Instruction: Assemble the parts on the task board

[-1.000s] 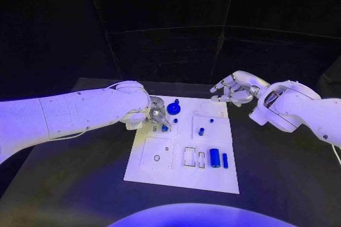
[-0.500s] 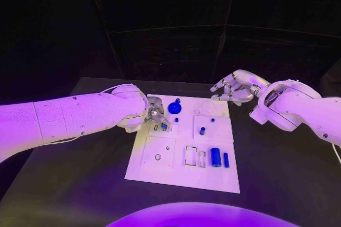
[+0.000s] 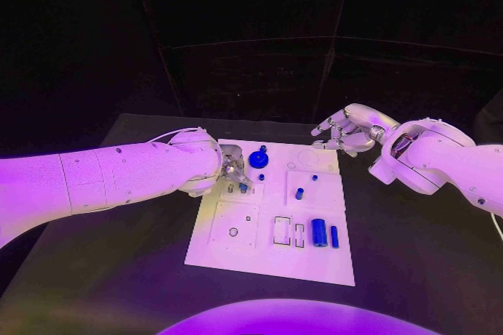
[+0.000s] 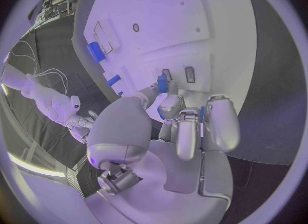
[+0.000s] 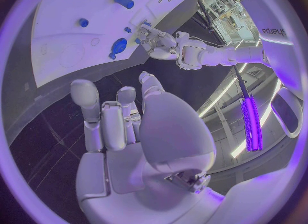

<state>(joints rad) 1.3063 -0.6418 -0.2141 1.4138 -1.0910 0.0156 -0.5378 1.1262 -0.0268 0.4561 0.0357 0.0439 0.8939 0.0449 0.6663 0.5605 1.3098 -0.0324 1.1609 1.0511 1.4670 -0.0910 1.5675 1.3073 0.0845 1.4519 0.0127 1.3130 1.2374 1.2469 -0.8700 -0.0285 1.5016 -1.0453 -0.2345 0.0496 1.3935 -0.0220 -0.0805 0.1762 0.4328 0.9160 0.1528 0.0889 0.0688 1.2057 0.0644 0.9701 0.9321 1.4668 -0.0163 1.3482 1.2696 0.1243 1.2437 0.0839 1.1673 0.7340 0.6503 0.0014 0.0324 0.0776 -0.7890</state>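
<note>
1. We see the left hand (image 3: 232,172) low over the task board (image 3: 270,266) near its far left corner, pinching a small blue part (image 4: 162,84) between its fingertips (image 4: 154,91), right at 2 small slots (image 4: 190,74) in the board.
2. We judge the step in hand to be seating this part in 1 of those slots; whether it has entered yet we cannot tell.
3. The right hand (image 3: 347,131) hovers off the board's far right corner, fingers loosely curled and apart, holding nothing.
4. Other parts lie on the board: a round blue knob (image 3: 258,159) near the far edge, a small blue peg (image 3: 299,193) mid-board, and a blue cylinder (image 3: 318,232) beside a thin blue bar (image 3: 334,236) toward the near right.
5. Next, we think, the part must be lined up upright with its slot and pressed straight down before release.
</note>
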